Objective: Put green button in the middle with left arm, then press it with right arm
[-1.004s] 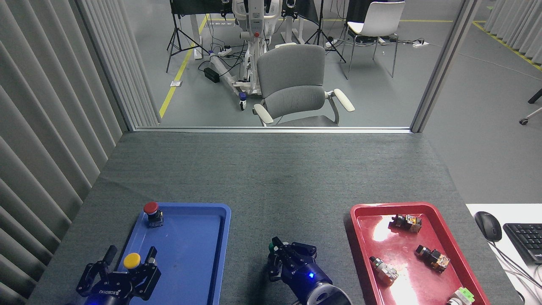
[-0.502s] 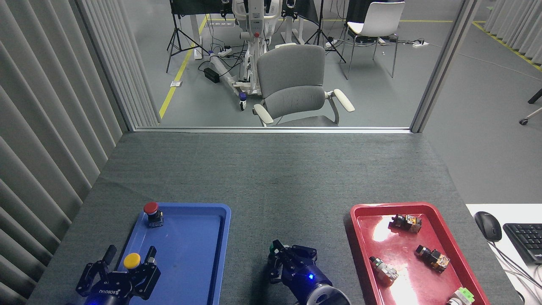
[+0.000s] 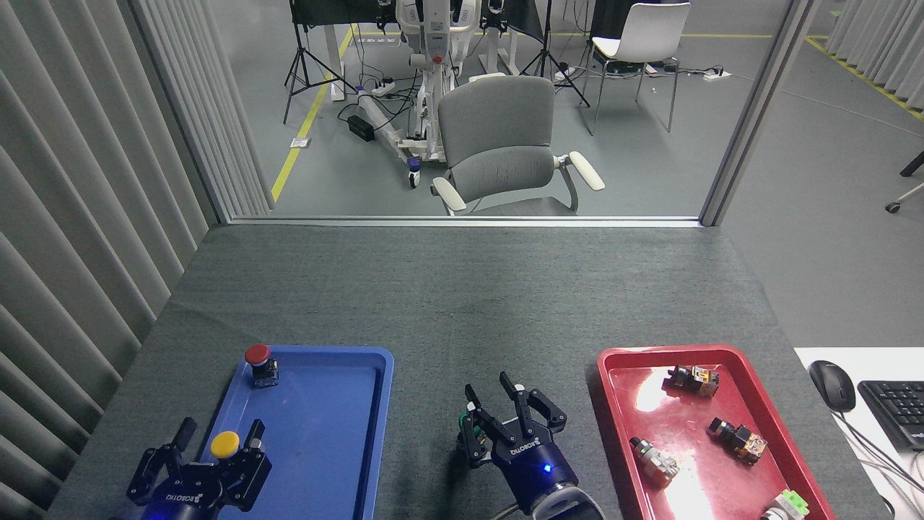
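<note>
At the near edge of the tabletop, about 7 o'clock, the left arm's gripper [image 3: 216, 444] sits low over the blue tray [image 3: 325, 433] with its fingers [image 3: 255, 438] spread apart, holding nothing. A yellow button [image 3: 224, 444] stands in the tray below those fingers, its cap clear of them as far as the view shows.

At about 6 o'clock, the right arm's gripper [image 3: 505, 412] hovers over the middle [image 3: 462, 318], the bare grey mat between the two trays. Its fingers [image 3: 530, 404] are spread and pointing level, closed on nothing. The green button [image 3: 465, 425] stands on the mat just beside the left side of this gripper, mostly hidden by one dark finger; only a sliver of green cap and black base shows, and whether the finger touches it cannot be told.

Farther in, at the blue tray's far left corner, a red button [image 3: 258, 359] stands upright.

At 4 o'clock, the red tray [image 3: 613, 383] holds several loose switch parts [image 3: 736, 438], lying well apart from each other.

At 3 o'clock, beyond the mat's right edge, a computer mouse [image 3: 832, 385] and a keyboard [image 3: 895, 412] lie on a white surface.

At 12 o'clock, past the tabletop's far edge, a grey office chair [image 3: 498, 144] stands on the floor.
</note>
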### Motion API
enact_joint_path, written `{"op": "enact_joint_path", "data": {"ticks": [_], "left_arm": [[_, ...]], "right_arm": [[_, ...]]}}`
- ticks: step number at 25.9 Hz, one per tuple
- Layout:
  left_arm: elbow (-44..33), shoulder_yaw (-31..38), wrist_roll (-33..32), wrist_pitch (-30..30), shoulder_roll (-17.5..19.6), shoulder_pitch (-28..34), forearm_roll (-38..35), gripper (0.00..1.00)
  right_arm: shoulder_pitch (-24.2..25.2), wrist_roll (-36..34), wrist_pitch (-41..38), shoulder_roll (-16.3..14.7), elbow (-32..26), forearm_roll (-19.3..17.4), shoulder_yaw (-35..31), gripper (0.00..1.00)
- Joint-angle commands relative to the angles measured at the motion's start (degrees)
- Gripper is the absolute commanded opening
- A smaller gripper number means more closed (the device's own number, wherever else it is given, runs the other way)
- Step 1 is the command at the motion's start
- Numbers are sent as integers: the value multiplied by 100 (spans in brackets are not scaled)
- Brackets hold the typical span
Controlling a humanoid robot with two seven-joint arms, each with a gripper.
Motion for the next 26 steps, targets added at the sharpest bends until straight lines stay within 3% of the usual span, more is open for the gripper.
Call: {"op": "enact_joint_path", "data": {"ticks": [1,6,13,26], "left_arm": [[1,1,9,24,16,3,124,99],[-8,1,9,33,16,64,256,99],[-34,-8,18,-20,34,73,256,99],[-43,1,18,6,51,38,282,99]], "right_arm": [[17,-409,29,-23,-12,-81,-42,98],[448,-524,37,-49,-275,-107,-763,98],[1124,-568,-15,-436,-398,-116,-1861,98],[1318,-559,-42,-787,-548,-274,-2143,98]]}}
